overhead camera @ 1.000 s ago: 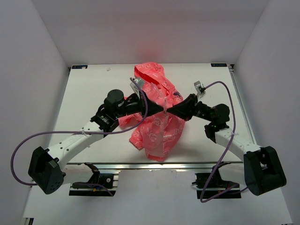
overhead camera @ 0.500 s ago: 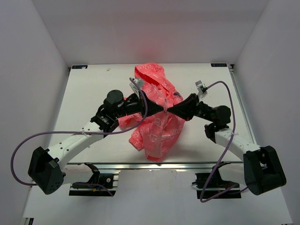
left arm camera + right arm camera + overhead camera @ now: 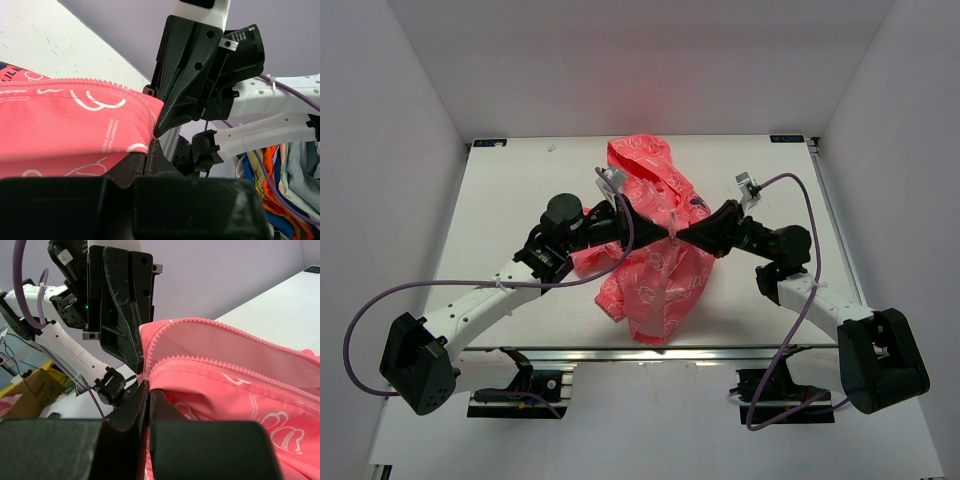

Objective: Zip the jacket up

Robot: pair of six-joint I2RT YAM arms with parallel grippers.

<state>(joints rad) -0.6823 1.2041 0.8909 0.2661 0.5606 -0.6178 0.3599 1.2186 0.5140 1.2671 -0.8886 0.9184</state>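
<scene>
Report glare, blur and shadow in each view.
Top external: even light, sharp; the jacket throws a pink glow on the back wall. Left wrist: left end effector dark, blurred; jacket sharp. Right wrist: right end effector likewise; zipper teeth sharp.

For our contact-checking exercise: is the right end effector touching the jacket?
Touching. The right wrist view shows the right end effector shut on the jacket, pinching its edge.

Table: we see a white top, walled on three sides.
Beyond it: we spot bright cloths and a cardboard box.
</scene>
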